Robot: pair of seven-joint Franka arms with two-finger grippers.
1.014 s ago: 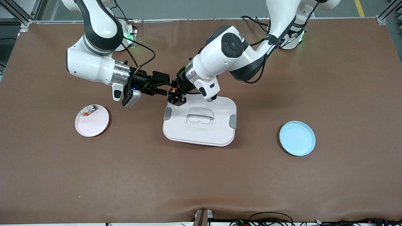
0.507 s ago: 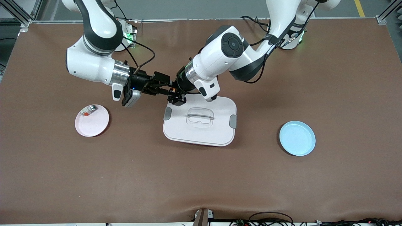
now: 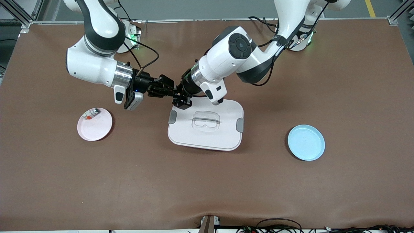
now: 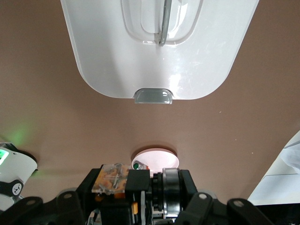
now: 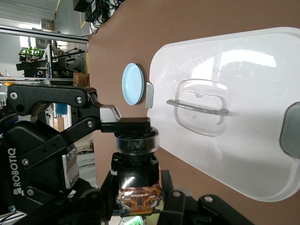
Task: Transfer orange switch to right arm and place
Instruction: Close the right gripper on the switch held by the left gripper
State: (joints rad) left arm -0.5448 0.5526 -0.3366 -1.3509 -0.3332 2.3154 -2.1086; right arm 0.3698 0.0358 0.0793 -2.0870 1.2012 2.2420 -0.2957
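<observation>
Both jaws clamped: my left gripper [image 3: 179,96] and right gripper [image 3: 173,91] share the orange switch [image 5: 137,142] over the white lid's [image 3: 207,137] corner.

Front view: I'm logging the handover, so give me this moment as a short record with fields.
stage: handover in the air over the table, by the white lid's edge
left gripper: shut on the orange switch
right gripper: shut on the same switch
pink plate: toward the right arm's end, holds a small clear-and-silver piece
blue plate: toward the left arm's end
</observation>
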